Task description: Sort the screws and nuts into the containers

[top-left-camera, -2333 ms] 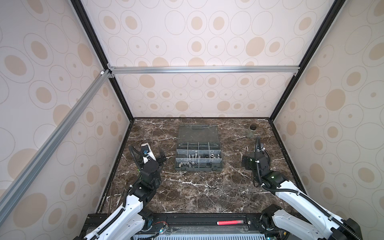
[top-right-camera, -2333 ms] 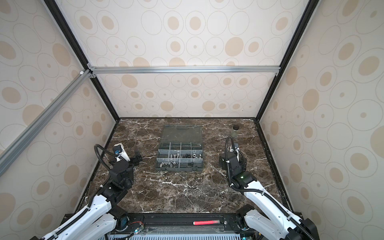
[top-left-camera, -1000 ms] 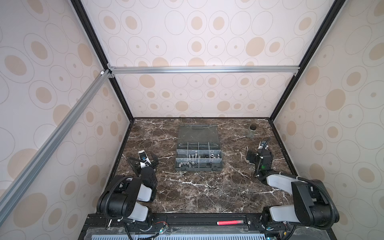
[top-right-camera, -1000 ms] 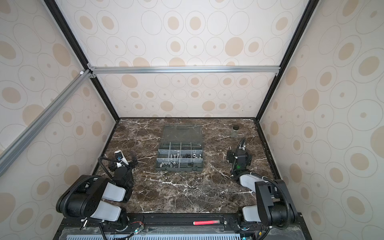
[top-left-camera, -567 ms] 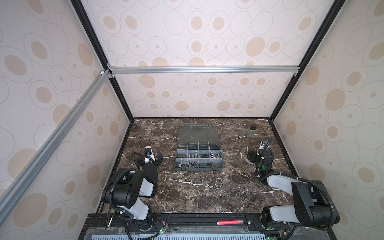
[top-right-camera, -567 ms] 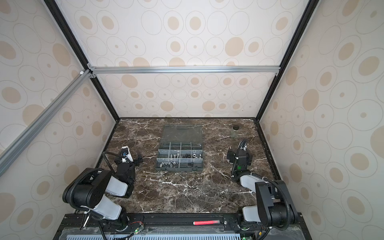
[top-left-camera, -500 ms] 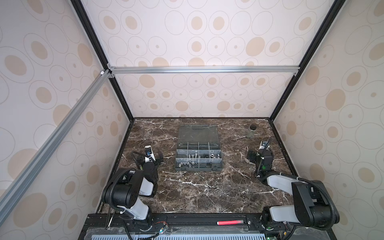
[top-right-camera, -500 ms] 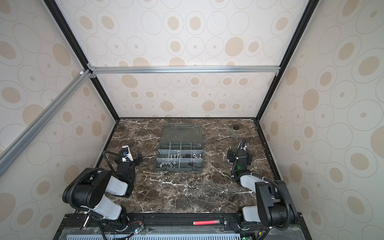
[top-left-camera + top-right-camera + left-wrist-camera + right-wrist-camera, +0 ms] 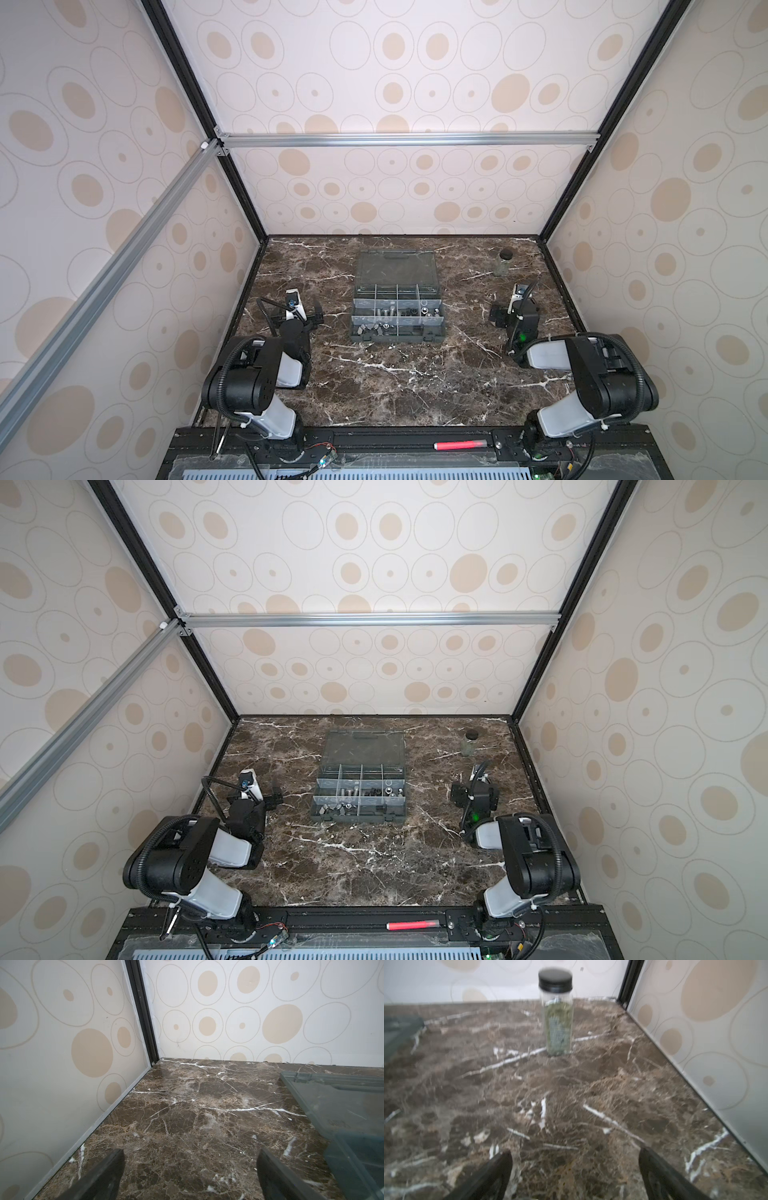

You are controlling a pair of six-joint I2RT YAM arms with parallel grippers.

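The left arm (image 9: 249, 382) and right arm (image 9: 598, 374) match: bulky black round joints joined by pale grey-white shells, each with a ribbed black hose (image 9: 227, 360) arching over it. A white camera block (image 9: 293, 299) sits on each wrist, and a green light (image 9: 522, 336) glows on the right one. The left gripper (image 9: 189, 1151) and right gripper (image 9: 575, 1150) have flat black tapering fingers (image 9: 99, 1178)

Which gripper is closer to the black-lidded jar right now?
Right. The right gripper sits open on the robot's side of the jar, pointed at it but apart from it. The left gripper is across the table, beyond the organizer box.
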